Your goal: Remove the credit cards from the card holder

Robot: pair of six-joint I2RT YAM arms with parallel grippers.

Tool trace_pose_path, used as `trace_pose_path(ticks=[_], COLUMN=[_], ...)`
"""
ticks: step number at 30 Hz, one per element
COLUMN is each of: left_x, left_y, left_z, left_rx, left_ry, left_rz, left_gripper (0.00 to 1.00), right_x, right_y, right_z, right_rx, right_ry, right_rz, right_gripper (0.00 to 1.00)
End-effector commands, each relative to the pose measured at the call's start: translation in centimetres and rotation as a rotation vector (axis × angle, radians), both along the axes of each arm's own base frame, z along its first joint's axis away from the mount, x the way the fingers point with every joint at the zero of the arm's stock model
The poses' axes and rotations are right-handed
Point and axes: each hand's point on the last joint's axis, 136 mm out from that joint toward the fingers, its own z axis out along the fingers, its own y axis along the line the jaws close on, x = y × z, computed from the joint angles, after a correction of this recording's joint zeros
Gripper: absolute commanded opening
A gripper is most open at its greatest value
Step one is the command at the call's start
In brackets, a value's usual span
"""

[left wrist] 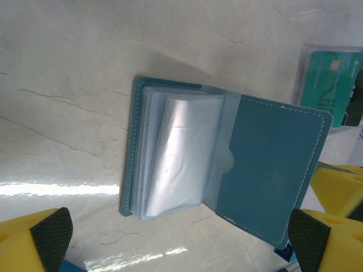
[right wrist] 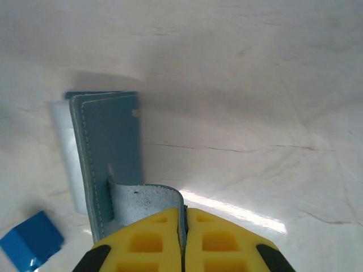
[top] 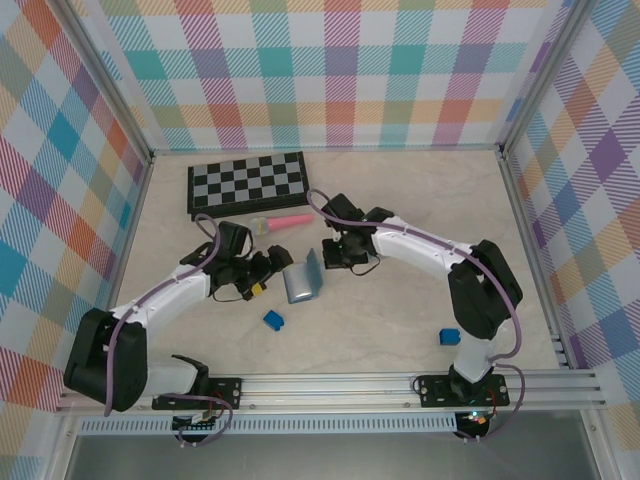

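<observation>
Left hand (left wrist: pixel 180 238) wide open, right hand (right wrist: pixel 184 220) clamped closed.

Matt leather card holder (left wrist: pixel 272 170), glossy plastic sleeves (left wrist: pixel 181 158)

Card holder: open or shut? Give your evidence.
Open. The card holder is spread, clear sleeves fanned out; the right gripper pinches one cover.

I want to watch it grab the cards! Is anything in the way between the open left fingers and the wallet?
Nothing visible is. Only bare table lies between the open left fingers and the wallet. The right fingers pinch its cover from the other side, off that path.
</observation>
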Motion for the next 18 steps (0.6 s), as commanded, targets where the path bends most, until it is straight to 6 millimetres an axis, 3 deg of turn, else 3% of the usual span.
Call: trace_pose_path(ticks=[1, 9, 18], left_x=[0.6, 1.1, 1.3], left_y=[-1.5, -3.1, -4.3], left_z=[0.8, 0.7, 0.5], left_rx=[-0.101, -0.151, -0.142], left_ry=[-0.027, -0.029, -0.021], left_rz=[-0.036, -0.082, -0.111], left_gripper=[0.97, 0.78, 0.61], right_x=[-0.7, -1.2, -1.1], right_y=[-2.9, -3.7, -2.8], right_z=[-3.0, -6.1, -6.2], right_rx=[-0.112, -0.143, -0.105], right_ry=[0.066, 0.134, 0.143], right_rz=[-0.060, -0.075, -0.051], right_gripper=[0.05, 0.05, 0.05])
